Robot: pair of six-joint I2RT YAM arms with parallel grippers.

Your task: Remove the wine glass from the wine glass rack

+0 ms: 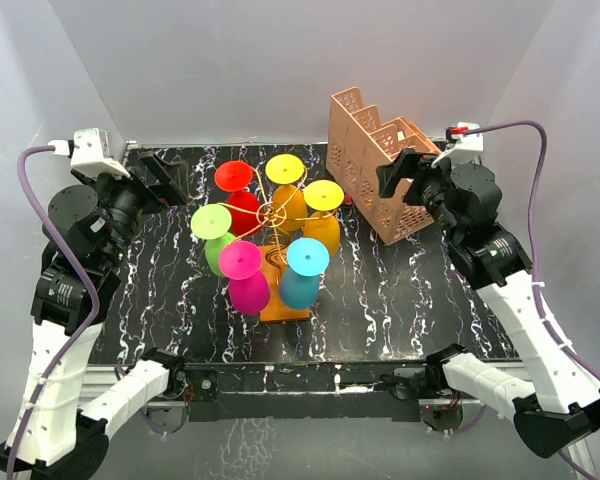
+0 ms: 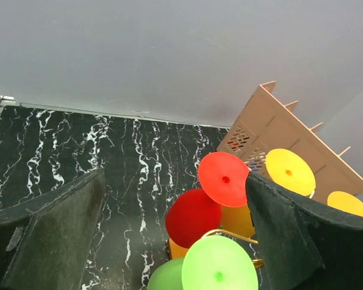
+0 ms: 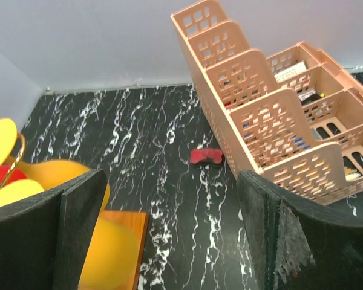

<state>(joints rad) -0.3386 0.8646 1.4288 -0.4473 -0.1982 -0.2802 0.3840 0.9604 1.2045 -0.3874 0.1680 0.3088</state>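
The gold wire rack (image 1: 276,213) stands on its orange base (image 1: 285,304) at the table's middle. Several coloured wine glasses hang upside down from it: red (image 1: 237,190), yellow (image 1: 285,180), orange-yellow (image 1: 323,215), green (image 1: 213,235), magenta (image 1: 244,275) and blue (image 1: 303,270). My left gripper (image 1: 163,178) is open and empty, left of the red glass; its wrist view shows the red glass (image 2: 209,196) and the green glass (image 2: 218,266) ahead. My right gripper (image 1: 405,175) is open and empty, right of the rack by the crate.
A salmon-pink stepped lattice crate (image 1: 380,165) stands at the back right, close to my right gripper; it also shows in the right wrist view (image 3: 272,103). A small red object (image 3: 206,156) lies on the black marbled table (image 1: 400,300) beside the crate.
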